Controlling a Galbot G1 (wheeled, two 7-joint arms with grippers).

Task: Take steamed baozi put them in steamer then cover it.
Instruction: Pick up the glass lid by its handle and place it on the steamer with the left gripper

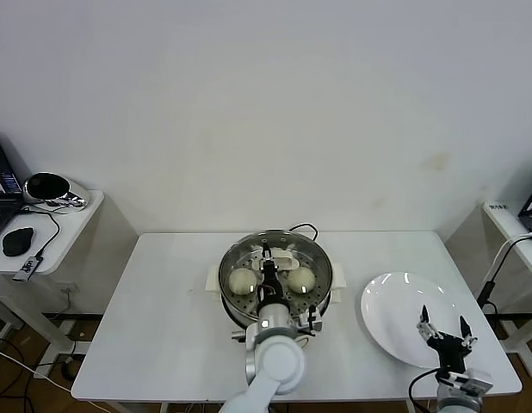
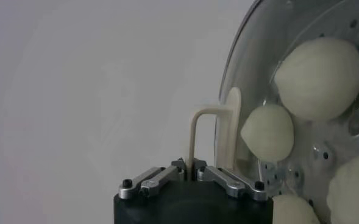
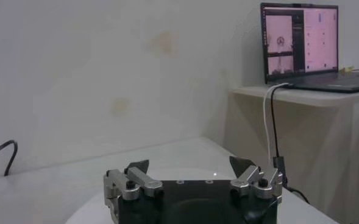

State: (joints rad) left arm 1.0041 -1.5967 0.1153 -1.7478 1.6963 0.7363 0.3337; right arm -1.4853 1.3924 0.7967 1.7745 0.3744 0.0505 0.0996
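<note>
The steel steamer [image 1: 234,311] stands mid-table on its cream-white base. The clear glass cover [image 1: 287,243] lies over its top; whether it rests on the rim I cannot tell. My left gripper [image 1: 269,260] [image 2: 189,165] is shut on the cover's cream bar handle [image 2: 203,119]. Through the glass I see steamed baozi [image 1: 243,280] [image 1: 301,277] on the perforated tray, and several baozi [image 2: 319,70] [image 2: 268,131] show in the left wrist view. My right gripper [image 1: 444,329] [image 3: 190,164] hangs open and empty over the plate.
A flat white plate [image 1: 393,303] lies right of the steamer. A black cord [image 1: 305,228] runs behind the pot. A side table on the left carries a mouse [image 1: 17,241] and a headset [image 1: 48,187]. A laptop [image 3: 301,42] sits on a shelf at the right.
</note>
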